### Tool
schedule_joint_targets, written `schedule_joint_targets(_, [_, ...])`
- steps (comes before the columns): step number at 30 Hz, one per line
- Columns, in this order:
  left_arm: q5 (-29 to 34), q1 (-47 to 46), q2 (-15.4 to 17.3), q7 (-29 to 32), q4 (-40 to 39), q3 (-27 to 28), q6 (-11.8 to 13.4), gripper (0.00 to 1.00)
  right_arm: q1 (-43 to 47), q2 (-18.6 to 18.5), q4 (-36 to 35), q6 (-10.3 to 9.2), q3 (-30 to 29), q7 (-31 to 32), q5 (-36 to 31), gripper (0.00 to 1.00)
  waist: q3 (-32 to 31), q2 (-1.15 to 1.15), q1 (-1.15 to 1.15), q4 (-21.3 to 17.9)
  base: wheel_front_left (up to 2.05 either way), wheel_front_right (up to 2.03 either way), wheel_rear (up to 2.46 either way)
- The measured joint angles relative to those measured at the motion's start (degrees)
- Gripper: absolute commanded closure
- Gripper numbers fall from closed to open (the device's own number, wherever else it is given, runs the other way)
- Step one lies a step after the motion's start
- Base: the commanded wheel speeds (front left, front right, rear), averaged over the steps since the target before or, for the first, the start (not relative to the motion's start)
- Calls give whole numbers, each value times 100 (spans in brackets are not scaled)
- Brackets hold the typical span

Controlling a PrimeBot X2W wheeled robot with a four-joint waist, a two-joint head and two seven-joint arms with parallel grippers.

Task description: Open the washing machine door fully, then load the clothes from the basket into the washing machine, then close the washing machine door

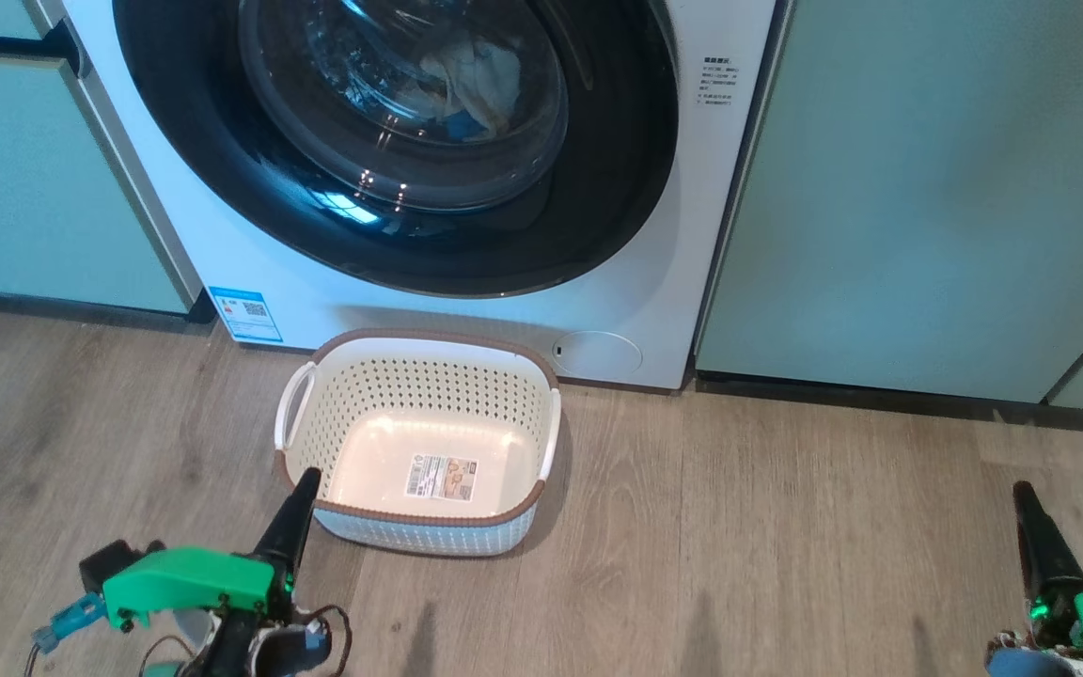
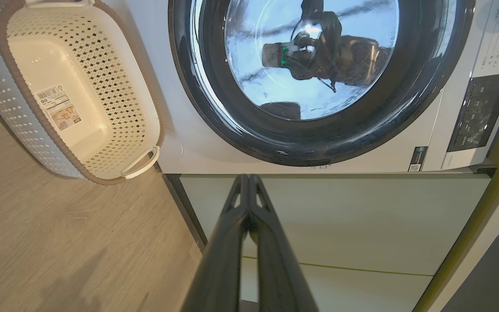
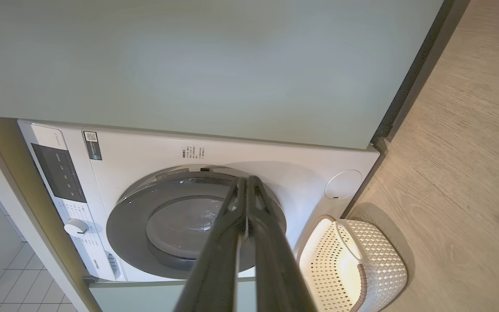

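Since the big round washing machine door w/ the shiny black rim & clear glass middle [image 1: 400, 141] sits flat against the big white front-loading washing machine [image 1: 466, 324], it looks shut. The soft pale yellow clothes w/ a blue patch [image 1: 471, 85] show thru the glass, lying inside the drum. That is where they belong, so I think the loading is done. The small cream-white plastic basket w/ holes & a brown rim [image 1: 429, 336] sits on the grey wood floor [image 1: 786, 527] just in front of the machine, close so the reach is short. Nothing is in it but a paper sticker [image 1: 441, 477] on the bottom. The left gripper [image 1: 306, 480] hangs low near the basket's front left corner, its two long dark fingers pressed together w/ nothing between them. The right gripper [image 1: 1024, 494] is low too, well apart on the other side in front of the pale green cabinet [image 1: 927, 188], fingers together & holding nothing. Both are back from the door, prob. b/c no work is left.
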Motion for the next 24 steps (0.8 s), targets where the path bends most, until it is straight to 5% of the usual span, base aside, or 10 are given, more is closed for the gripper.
schedule_joint_targets(14, [-887, -120, -83, 180, 169, 137, -53, 100, -191, 0, 144, -1, -113, 182, 903, 100, -31, 0, 0, 31, 0, 0, 0])
schedule_joint_targets(24, [-929, -121, -90, 199, 176, 143, -54, 100, -227, 0, 156, -1, -132, 223, 938, 100, -31, 0, 0, 32, 0, 0, 0])
